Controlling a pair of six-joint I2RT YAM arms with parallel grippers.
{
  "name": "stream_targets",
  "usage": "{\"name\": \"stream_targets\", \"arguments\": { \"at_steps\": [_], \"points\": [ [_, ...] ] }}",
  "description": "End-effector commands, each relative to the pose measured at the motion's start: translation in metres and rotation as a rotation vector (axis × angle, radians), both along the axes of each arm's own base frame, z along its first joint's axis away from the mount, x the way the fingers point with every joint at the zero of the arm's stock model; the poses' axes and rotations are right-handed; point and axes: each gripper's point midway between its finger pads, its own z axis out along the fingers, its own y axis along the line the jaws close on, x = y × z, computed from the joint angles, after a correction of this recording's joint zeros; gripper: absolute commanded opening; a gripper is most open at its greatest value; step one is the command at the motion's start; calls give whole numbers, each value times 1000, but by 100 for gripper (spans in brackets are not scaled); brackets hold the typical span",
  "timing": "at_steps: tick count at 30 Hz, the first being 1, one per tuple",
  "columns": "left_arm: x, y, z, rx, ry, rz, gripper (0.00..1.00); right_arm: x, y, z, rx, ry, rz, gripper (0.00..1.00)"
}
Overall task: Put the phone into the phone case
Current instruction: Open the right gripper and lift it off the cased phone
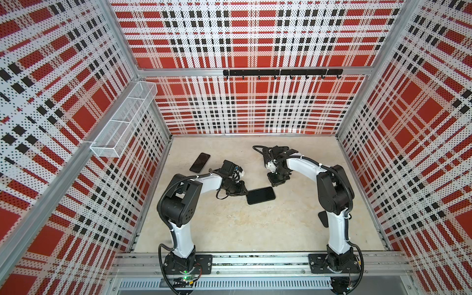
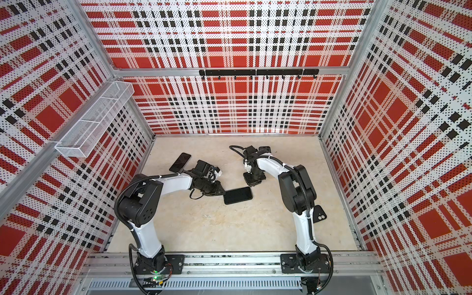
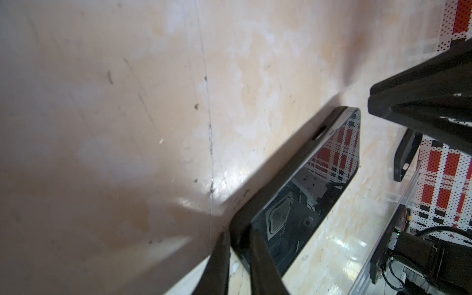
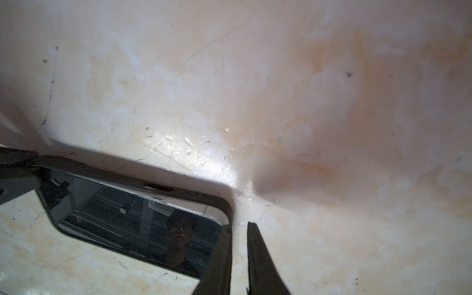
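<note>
While the left tool (image 1: 244, 192) pinches it, the phone (image 1: 260, 195) lies left-to-right.

Blocked mid-way across the pale marbled bench (image 1: 229, 224) by a glossy black cased phone (image 1: 261, 195), pinched at its left end by the left gripper (image 3: 238, 233). Crowded at its far right corner by the right gripper (image 4: 238, 226), fingertips barely parted. Obstructed near the far left edge by a second flat black phone (image 1: 200, 162), and at the right edge by a black phone case with a camera cutout (image 2: 319, 214). Open across the middle of the near half.
</note>
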Motion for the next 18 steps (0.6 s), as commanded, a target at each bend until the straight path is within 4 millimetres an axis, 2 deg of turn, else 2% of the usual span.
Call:
{"name": "stream_targets", "arguments": {
  "at_steps": [1, 8, 18],
  "points": [
    [1, 4, -13, 36, 9, 1, 18, -5, 5, -11, 11, 27, 28, 16],
    [2, 5, -13, 34, 8, 2, 18, -11, 6, -19, 15, 51, 34, 15],
    [2, 4, -12, 33, 7, 2, 18, -31, 8, -53, -15, 128, 64, 6]
  ]
}}
